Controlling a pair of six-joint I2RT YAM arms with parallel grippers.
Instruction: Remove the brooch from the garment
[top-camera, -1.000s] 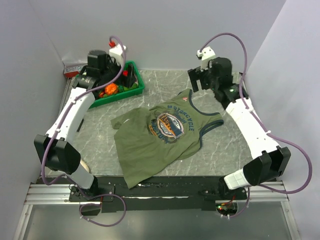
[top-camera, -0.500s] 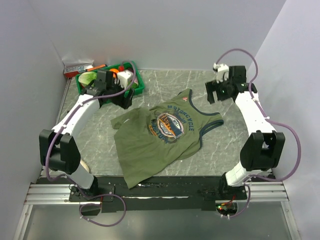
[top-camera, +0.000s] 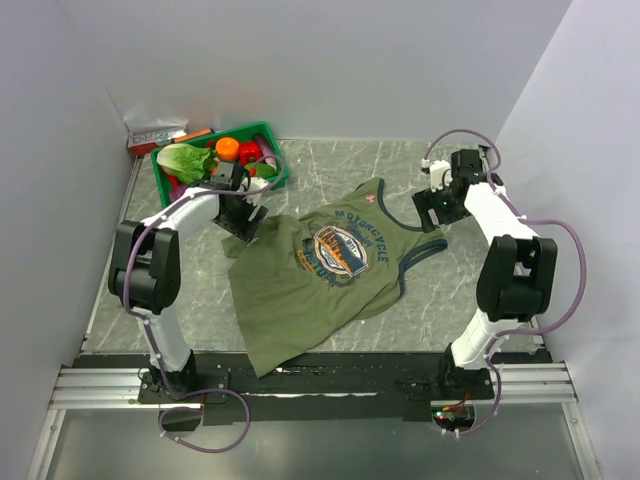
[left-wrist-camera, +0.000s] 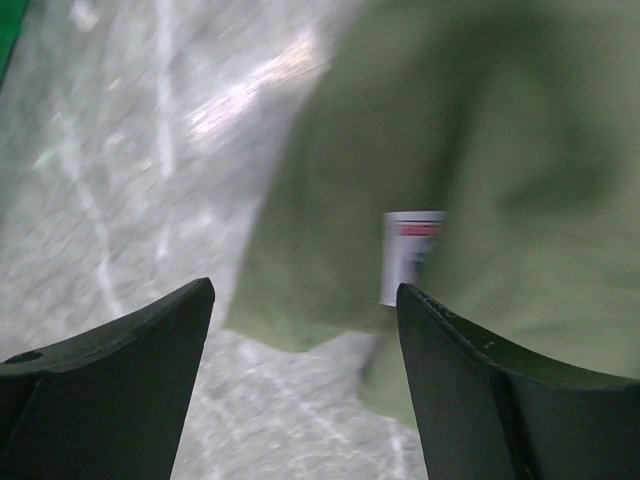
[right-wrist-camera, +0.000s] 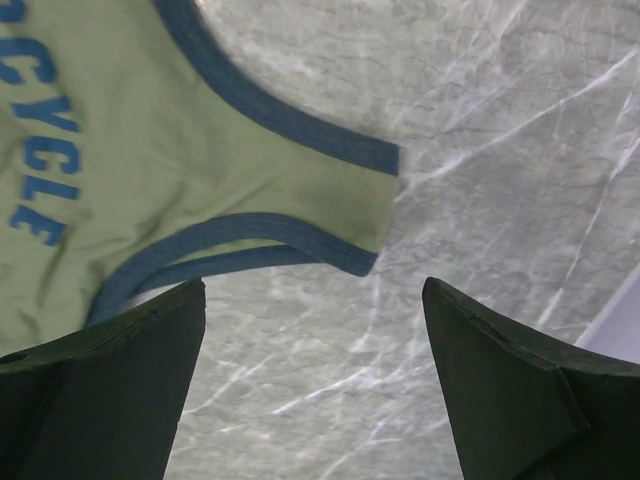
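Found the garment (top-camera: 310, 275) spread flat across the middle of the table (top-camera: 330, 160), hem toward the near left corner and shoulder straps toward the far right. Noted the oval graphic (top-camera: 340, 250) facing up on the chest. Spotted the brooch (top-camera: 369, 199) as a tiny red speck at the neckline, on the garment's far edge, just above the blue lettering; could not make out its shape.

Saw the left gripper (top-camera: 245, 222) hanging low over the garment's far left edge, near the green bin (top-camera: 275, 170) in the table's far left corner. Found its jaws apart in the left wrist view (left-wrist-camera: 305, 340), nothing between them, with the olive cloth edge and a small white label (left-wrist-camera: 410, 255) below, both blurred. Could not tell whether the fingers (left-wrist-camera: 110, 380) touched the cloth.

Saw the right gripper (top-camera: 432, 205) toward the far right edge of the table, just beside the neckline. Found its jaws wide apart in the right wrist view (right-wrist-camera: 315, 340), holding nothing, above a navy-trimmed shoulder strap (right-wrist-camera: 300, 210) and bare marbled table.
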